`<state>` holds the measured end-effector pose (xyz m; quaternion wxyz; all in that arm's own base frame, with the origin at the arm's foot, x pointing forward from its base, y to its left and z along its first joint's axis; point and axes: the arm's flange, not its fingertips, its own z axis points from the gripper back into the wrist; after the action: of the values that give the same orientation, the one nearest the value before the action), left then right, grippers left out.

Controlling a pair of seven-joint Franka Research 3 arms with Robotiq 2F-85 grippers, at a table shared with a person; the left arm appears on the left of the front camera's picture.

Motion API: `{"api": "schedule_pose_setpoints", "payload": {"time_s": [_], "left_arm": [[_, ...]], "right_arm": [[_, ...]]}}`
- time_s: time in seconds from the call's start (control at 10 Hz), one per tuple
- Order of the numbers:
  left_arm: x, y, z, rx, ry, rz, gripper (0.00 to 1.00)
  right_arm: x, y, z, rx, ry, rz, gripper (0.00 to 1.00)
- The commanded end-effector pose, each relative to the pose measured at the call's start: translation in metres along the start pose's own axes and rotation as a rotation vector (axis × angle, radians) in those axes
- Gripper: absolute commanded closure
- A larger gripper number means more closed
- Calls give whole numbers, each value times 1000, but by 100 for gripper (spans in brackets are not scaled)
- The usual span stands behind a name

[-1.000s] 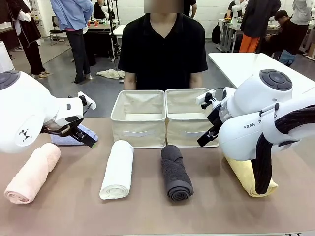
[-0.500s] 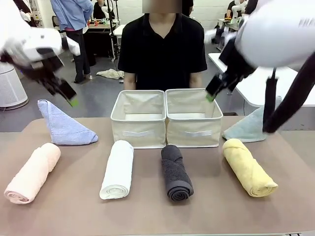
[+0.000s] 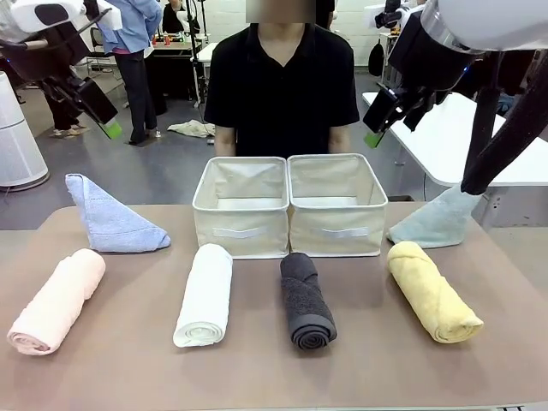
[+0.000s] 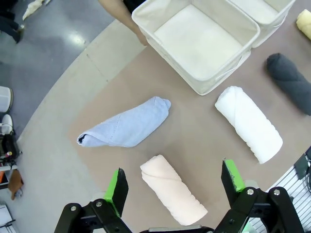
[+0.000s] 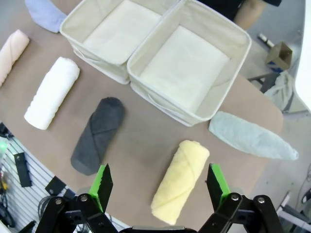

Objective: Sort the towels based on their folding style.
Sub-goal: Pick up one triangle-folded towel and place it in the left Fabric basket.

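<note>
Four rolled towels lie in a row along the table's front: pink [image 3: 56, 301], white [image 3: 205, 294], dark grey [image 3: 306, 300] and yellow [image 3: 432, 291]. A periwinkle triangle-folded towel [image 3: 109, 218] lies at the back left, and a pale teal-grey one [image 3: 432, 221] at the back right. My left gripper [image 3: 107, 116] hangs open high above the left end, over the pink roll [image 4: 172, 189] and the blue fold [image 4: 125, 129]. My right gripper [image 3: 377, 127] hangs open high on the right, above the yellow roll [image 5: 180, 180]. Neither holds anything.
Two empty cream fabric bins [image 3: 241, 205] [image 3: 335, 204] stand side by side at the table's back middle. A person in a black shirt [image 3: 284, 81] stands right behind them. Another white table [image 3: 454, 133] is off to the right.
Both arms have risen from low over the table's ends to high above it, uncovering the blue fold, the teal-grey fold and the yellow roll. The towels have not moved.
</note>
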<state>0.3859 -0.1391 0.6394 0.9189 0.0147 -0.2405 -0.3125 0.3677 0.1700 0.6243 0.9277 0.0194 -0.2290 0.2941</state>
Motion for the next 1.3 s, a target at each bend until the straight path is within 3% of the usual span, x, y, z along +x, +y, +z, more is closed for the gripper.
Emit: {"api": "schedule_pose_setpoints", "payload": {"time_s": [0.0, 0.4, 0.5, 0.7, 0.8, 0.9, 1.2], "left_arm": [[-4, 2, -9, -23, 14, 6, 0], [-1, 0, -10, -9, 18, 3, 0], [-6, 21, -8, -68, -85, -73, 0], [-21, 66, -2, -236, -207, -50, 0], [-35, 88, 6, -406, -321, -62, 0], [-53, 112, 12, -480, -401, -62, 0], [-120, 170, 26, -474, -473, 44, 0]], "right_arm": [[-4, -1, -9, 6, -13, 9, 0], [-3, 0, -5, 1, 8, 0, 0], [-11, -24, 1, 257, -33, 85, 0], [-31, -76, 15, 497, -160, 88, 0], [-46, -103, 19, 630, -216, 105, 0], [-65, -135, 18, 750, -317, 59, 0], [-124, -191, 13, 767, -443, -58, 0]]}}
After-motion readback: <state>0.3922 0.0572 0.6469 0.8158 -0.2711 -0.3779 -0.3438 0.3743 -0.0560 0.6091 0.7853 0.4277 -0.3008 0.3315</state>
